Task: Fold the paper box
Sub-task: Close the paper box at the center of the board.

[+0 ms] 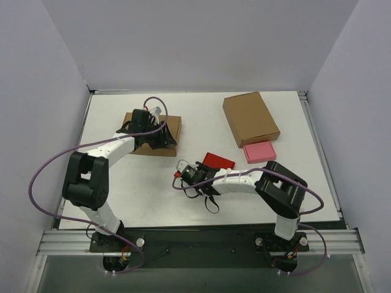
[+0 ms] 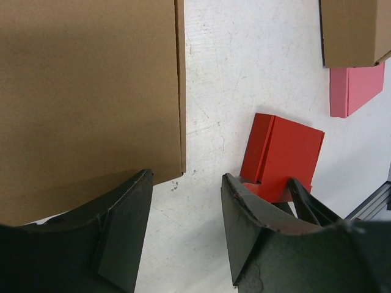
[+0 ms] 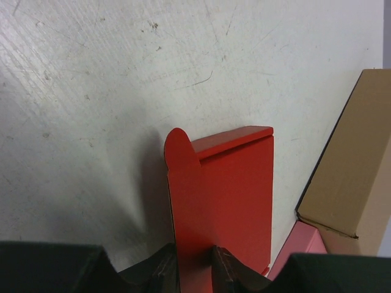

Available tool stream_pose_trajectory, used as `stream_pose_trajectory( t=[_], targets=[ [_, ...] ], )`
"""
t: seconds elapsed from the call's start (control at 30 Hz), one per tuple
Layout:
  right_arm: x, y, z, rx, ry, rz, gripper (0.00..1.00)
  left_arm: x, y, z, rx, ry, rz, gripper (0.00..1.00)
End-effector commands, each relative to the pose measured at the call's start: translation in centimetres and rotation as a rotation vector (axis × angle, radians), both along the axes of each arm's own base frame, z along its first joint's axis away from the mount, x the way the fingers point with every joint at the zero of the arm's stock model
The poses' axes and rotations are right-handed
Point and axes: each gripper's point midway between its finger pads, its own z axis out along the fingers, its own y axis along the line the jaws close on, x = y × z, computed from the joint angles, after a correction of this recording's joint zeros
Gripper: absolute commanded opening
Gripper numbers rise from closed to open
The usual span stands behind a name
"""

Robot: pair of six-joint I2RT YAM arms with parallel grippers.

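Scuffed white table (image 1: pixel 140 183) under me: flat brown cardboard box (image 1: pixel 173 125) on my left, second brown cardboard box (image 1: pixel 250 118) far right, small pink box (image 1: pixel 259 151) just beside it, bright red thin cardboard box (image 1: pixel 220 160) mid-table.

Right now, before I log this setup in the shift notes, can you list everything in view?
paper box: one, bright red, middle of the table, one flap standing up
left brown box: one, brown, far left part of the table
right brown box: one, brown, far right part of the table
pink box: one, pink, just on the near side of the right brown box
table: one, white, under everything
cables: two, purple, one looping along each arm
left gripper: one, black, open, over the edge of the left brown box
right gripper: one, black, closed on the paper box's raised flap
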Motion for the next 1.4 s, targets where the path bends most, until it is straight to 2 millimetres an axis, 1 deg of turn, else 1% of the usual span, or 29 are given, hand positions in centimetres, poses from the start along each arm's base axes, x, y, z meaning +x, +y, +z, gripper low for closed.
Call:
stream_pose_trajectory(
  t=[0.0, 0.27, 0.37, 0.43, 0.53, 0.57, 0.67, 0.73, 0.9, 0.97, 1.03, 1.13, 1.17, 1.2, 1.27, 1.3, 1.37],
  targets=[
    [0.6, -0.7, 2.3, -0.042, -0.085, -0.012, 0.26, 0.8, -0.1, 2.8, -0.037, -0.087, 0.002, 0.58],
    [1.2, -0.4, 4.5, -0.035, -0.107, -0.001, 0.11, 0.8, -0.2, 2.9, -0.043, -0.096, -0.007, 0.58],
    [1.2, 0.0, 4.9, -0.039, -0.084, 0.021, 0.09, 0.9, -0.3, 3.0, -0.05, -0.098, -0.011, 0.58],
    [1.1, -0.3, 5.1, -0.046, -0.065, 0.022, 0.08, 1.0, -0.4, 3.2, -0.055, -0.102, -0.013, 0.58],
    [1.1, -0.3, 6.0, -0.012, -0.026, 0.018, 0.07, 1.0, -0.5, 3.1, -0.056, -0.105, -0.022, 0.58],
    [1.2, -0.6, 6.2, 0.004, -0.006, 0.011, 0.07, 1.0, -0.5, 3.1, -0.058, -0.107, -0.025, 0.58],
    [0.8, -1.0, 6.0, 0.012, 0.033, 0.02, 0.07, 1.0, -0.8, 2.9, -0.068, -0.103, -0.04, 0.58],
    [0.6, -1.2, 5.4, -0.004, 0.051, 0.026, 0.08, 1.0, -0.8, 2.6, -0.07, -0.096, -0.043, 0.58],
    [-0.1, -1.1, 3.4, -0.009, 0.107, 0.023, 0.08, 1.1, -1.1, 2.5, -0.077, -0.099, -0.054, 0.58],
    [-0.4, -1.0, 2.8, -0.005, 0.129, 0.02, 0.08, 1.0, -1.7, 2.8, -0.09, -0.101, -0.073, 0.58],
    [-0.5, -0.9, 3.0, 0.007, 0.131, 0.007, 0.08, 0.7, -2.4, 2.9, -0.101, -0.1, -0.103, 0.58],
    [-0.2, -0.8, 3.9, 0.033, 0.119, -0.006, 0.09, 0.2, -3.9, 2.9, -0.105, -0.106, -0.155, 0.58],
    [-0.1, -0.9, 4.3, 0.037, 0.112, -0.009, 0.09, 0.0, -4.5, 3.2, -0.121, -0.106, -0.178, 0.58],
    [0.0, -1.0, 4.4, 0.037, 0.109, -0.01, 0.09, -0.3, -5.2, 2.9, -0.135, -0.086, -0.19, 0.58],
    [-0.2, -1.0, 4.7, 0.048, 0.11, -0.006, 0.09, -0.9, -6.5, 3.1, -0.18, -0.052, -0.213, 0.58],
    [-0.2, -1.1, 4.7, 0.051, 0.109, -0.011, 0.09, -1.4, -7.9, 3.0, -0.194, -0.035, -0.239, 0.58],
    [-0.3, -1.1, 4.7, 0.054, 0.109, -0.015, 0.09, -2.1, -9.5, 3.0, -0.217, -0.005, -0.26, 0.58]
  ],
)
